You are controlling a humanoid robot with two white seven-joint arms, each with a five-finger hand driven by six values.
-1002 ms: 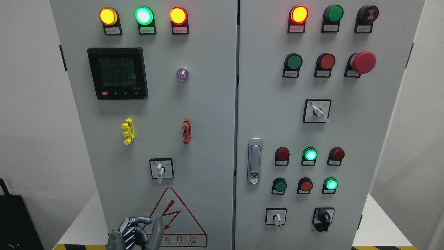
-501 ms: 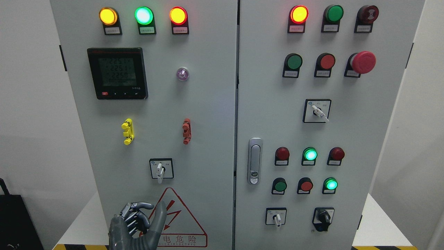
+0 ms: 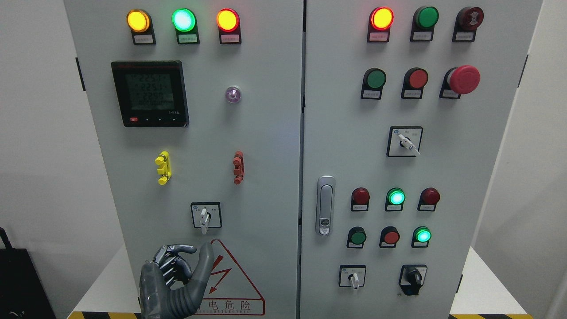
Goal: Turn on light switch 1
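Observation:
My left hand (image 3: pixel 179 270) comes up from the lower left in front of the left cabinet door. Its four fingers (image 3: pixel 172 259) are curled in and the thumb (image 3: pixel 204 261) sticks up; it holds nothing. The thumb tip is just below a white-handled rotary selector switch (image 3: pixel 204 217) in a black-framed plate, apart from it. The switch handle points straight down. The hand covers part of the red warning triangle (image 3: pixel 234 277). My right hand does not show.
Left door: three lit lamps (image 3: pixel 184 20), a digital meter (image 3: pixel 150 94), a yellow clip (image 3: pixel 163 167) and a red clip (image 3: pixel 238 167). Right door: a latch handle (image 3: pixel 325 205), push buttons, a red emergency button (image 3: pixel 464 79), more rotary switches (image 3: pixel 353 278).
My left hand has risen from the bottom edge towards the selector switch, its thumb tip now close under the switch plate. Nothing on the panel has changed.

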